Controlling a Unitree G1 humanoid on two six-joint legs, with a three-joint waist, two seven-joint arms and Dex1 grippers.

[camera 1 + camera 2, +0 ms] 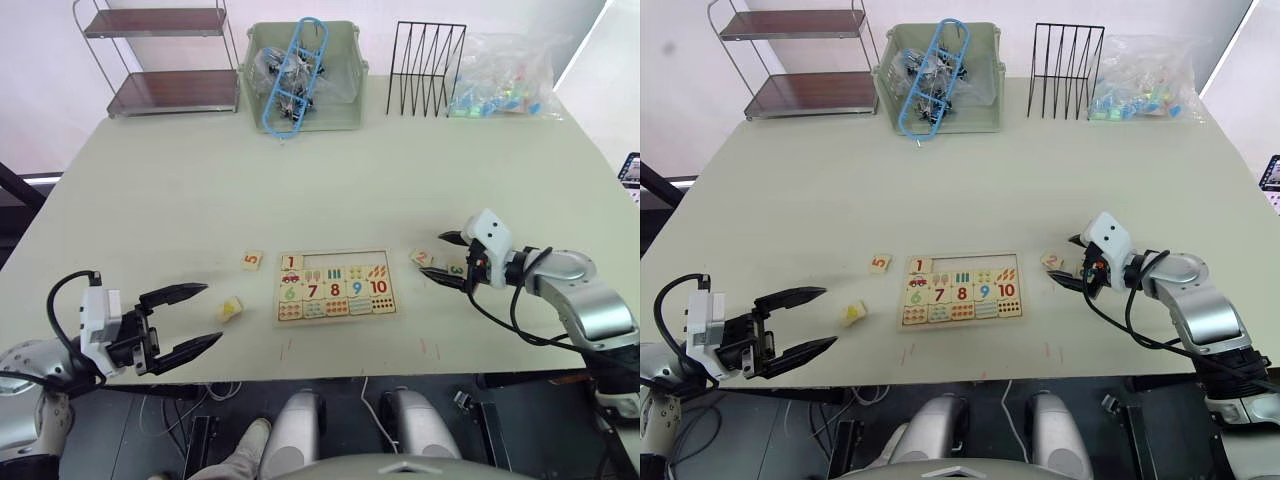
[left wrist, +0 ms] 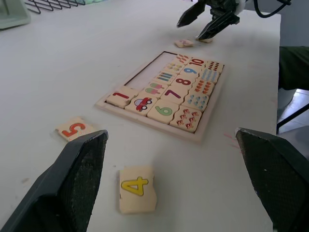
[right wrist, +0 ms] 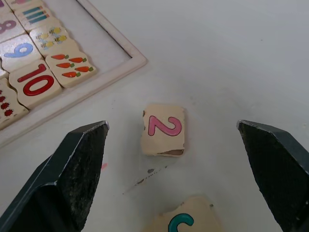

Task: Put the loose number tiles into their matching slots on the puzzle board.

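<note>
— Four tiles lie loose on the tabletop [image 1: 180, 180]; only the 1 tile [image 1: 291, 263] sits in the board's upper row, at the left end, with the other four slots [image 1: 350, 259] bare.

— Which step is it, would you say?

— Picking up the 2 tile [image 3: 163, 129], I'd judge. The right claw [image 3: 174, 145] hangs over it, fingers spread wide and holding nothing, the tile lying between them. The 3 tile [image 3: 186, 220] lies just beside it, nearer the wrist.

— And the left claw [image 1: 190, 320]?

— Wide open too, empty, low near the tabletop's front edge. The 4 tile [image 2: 137, 188] lies just ahead of it, the 5 tile [image 2: 74, 129] further on, left of the board.

— What does the next move call for?

— Come down, close on the 2 alone without catching the 3, then carry it left over the rim into the slot next to the 1.

— Any crowding?

— Little. The far tabletop holds a shelf [image 1: 160, 60], bin [image 1: 345, 100], rack [image 1: 425, 65] and bag [image 1: 510, 75], all well apart from the work. The front edge is the one to mind: board and both claws sit near it.
</note>
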